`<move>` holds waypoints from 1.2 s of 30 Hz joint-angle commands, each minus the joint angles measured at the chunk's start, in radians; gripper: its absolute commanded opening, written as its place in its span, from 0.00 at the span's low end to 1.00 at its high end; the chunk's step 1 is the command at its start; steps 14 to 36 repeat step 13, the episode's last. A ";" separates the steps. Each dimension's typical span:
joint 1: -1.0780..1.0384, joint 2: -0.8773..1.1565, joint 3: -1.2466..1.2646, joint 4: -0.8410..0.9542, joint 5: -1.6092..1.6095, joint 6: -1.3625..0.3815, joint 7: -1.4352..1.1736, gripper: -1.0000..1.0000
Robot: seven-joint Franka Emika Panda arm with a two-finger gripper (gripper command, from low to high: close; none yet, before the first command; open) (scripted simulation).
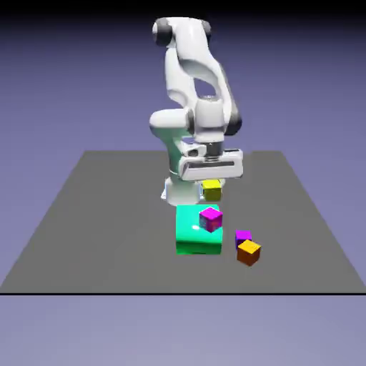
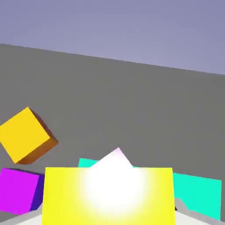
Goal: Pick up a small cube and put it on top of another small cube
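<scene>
gripper clamping yellow cube, above green block (open grey table around)

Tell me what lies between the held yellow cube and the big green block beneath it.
In the exterior view, a small magenta cube sits on the green block, just below the yellow cube gripped in the jaws.

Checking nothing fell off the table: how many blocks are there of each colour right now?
Yellow cube, held in the gripper: 1
Green block: 1
Magenta cube on the green block: 1
Purple cube: 1
Orange cube: 1
Total: 5
</scene>
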 commanded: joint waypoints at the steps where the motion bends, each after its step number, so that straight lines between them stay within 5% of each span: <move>1: -0.003 0.036 0.003 -0.002 -0.002 0.038 0.001 0.00; 3: -0.009 0.108 0.009 -0.006 -0.005 0.114 0.004 0.00; 4: -0.009 0.108 0.009 -0.006 -0.005 0.114 0.004 1.00; 13: 0.016 -0.181 -0.015 0.009 0.009 -0.190 -0.008 1.00; 36: 0.016 -0.181 -0.015 0.009 0.009 -0.190 -0.008 1.00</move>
